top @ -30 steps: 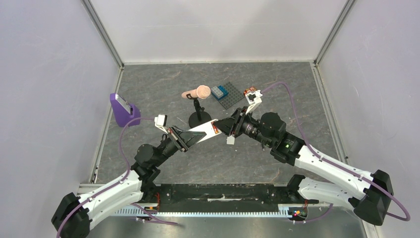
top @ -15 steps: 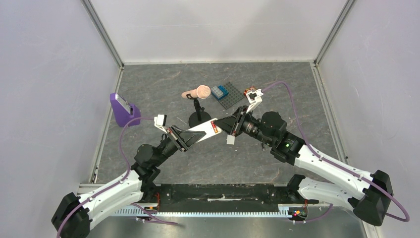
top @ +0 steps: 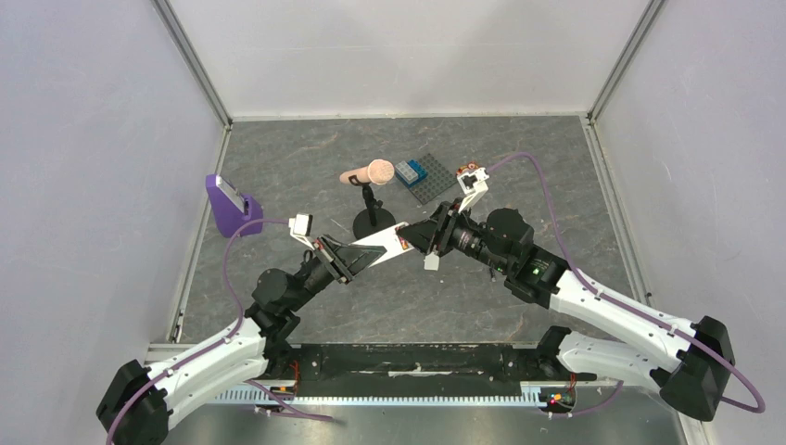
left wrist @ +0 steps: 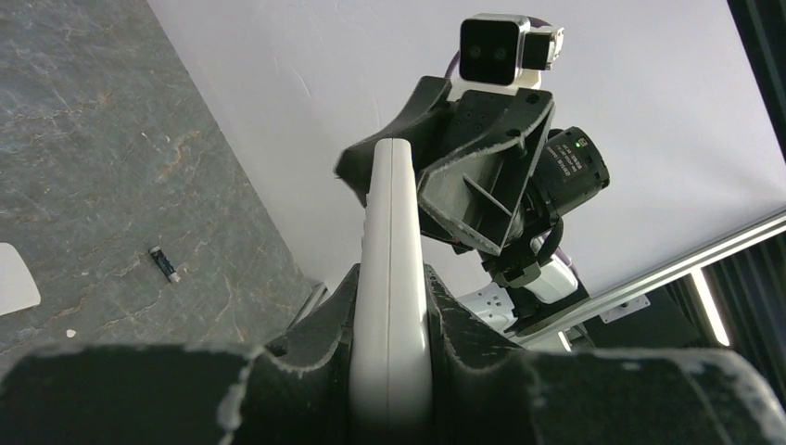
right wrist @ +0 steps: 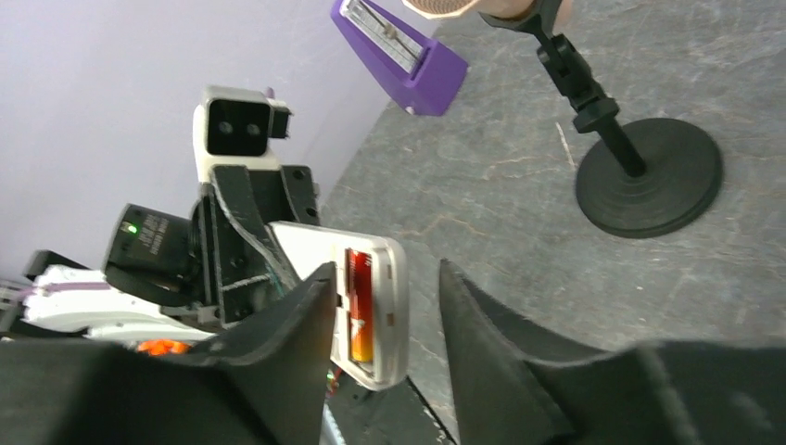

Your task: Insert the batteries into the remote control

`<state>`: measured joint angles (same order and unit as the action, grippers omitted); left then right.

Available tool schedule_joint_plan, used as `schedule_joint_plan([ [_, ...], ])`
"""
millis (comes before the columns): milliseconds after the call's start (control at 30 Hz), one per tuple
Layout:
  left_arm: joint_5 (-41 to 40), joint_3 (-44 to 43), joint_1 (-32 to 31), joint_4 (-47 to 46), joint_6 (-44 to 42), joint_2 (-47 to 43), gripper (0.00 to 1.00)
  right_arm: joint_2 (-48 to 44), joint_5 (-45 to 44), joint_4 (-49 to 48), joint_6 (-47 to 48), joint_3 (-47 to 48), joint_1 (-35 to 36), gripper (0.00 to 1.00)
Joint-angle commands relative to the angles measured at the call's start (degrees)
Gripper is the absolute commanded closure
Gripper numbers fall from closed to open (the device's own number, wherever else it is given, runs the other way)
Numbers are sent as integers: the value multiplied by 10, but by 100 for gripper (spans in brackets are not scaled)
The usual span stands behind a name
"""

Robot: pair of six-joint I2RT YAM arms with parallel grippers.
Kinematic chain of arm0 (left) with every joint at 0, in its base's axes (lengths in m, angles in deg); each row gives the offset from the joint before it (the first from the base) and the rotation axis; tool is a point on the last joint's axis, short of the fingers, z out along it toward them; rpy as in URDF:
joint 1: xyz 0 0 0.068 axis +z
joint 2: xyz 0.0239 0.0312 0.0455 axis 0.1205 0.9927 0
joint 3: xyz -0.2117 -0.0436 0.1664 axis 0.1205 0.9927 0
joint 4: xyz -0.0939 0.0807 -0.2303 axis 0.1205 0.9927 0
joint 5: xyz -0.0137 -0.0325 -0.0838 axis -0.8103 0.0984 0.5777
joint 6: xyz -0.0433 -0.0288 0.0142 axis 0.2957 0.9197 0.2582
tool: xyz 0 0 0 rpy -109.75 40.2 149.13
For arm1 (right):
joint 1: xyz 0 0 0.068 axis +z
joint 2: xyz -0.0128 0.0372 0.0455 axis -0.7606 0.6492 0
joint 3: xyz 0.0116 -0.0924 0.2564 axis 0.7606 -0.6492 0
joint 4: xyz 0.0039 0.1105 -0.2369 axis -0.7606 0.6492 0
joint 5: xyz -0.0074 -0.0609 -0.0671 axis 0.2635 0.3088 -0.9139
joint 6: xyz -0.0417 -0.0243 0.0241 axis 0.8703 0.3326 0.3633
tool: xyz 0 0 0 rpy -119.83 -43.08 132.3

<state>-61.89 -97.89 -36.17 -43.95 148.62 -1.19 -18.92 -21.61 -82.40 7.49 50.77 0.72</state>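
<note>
My left gripper (top: 345,258) is shut on the white remote control (top: 380,246) and holds it above the floor; the left wrist view shows it edge-on (left wrist: 393,232) between the fingers. The right wrist view shows its open battery bay with the red-orange battery (right wrist: 360,306) seated in it. My right gripper (top: 419,237) is open, its fingers (right wrist: 297,324) either side of the remote's end (right wrist: 387,278) without closing on it. The black battery (left wrist: 164,264) lies on the floor. The small white cover piece (top: 431,262) lies below the remote.
A microphone (top: 371,173) on a black round-based stand (top: 373,224) stands just behind the grippers. A purple wedge (top: 225,204) sits at the left wall. A grey baseplate (top: 431,181) with a blue brick lies at the back right.
The right gripper has opened slightly. The left arm and remote have held still.
</note>
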Motion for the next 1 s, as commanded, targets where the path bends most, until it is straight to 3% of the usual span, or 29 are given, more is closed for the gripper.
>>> schedule_joint_plan([
  [0,5,-27,0,-3,-39,-6,98,-8,-11,19,17,9,-5,45],
  [100,-5,-19,0,15,-47,-12,98,-29,-30,41,17,13,-17,27],
  [267,-13,-1,0,26,-57,-12,98,-68,-65,112,24,18,-56,17],
  [367,-15,-2,0,59,-69,-10,98,-81,-103,182,35,17,-87,17],
  [500,-21,-16,0,133,-88,-4,98,-57,-231,328,63,15,-119,22],
  [633,-19,-21,0,175,-95,7,98,-31,-313,385,88,-27,-146,28],
  [967,-2,-17,1,186,-99,41,98,71,-221,346,145,-101,-227,38],
])
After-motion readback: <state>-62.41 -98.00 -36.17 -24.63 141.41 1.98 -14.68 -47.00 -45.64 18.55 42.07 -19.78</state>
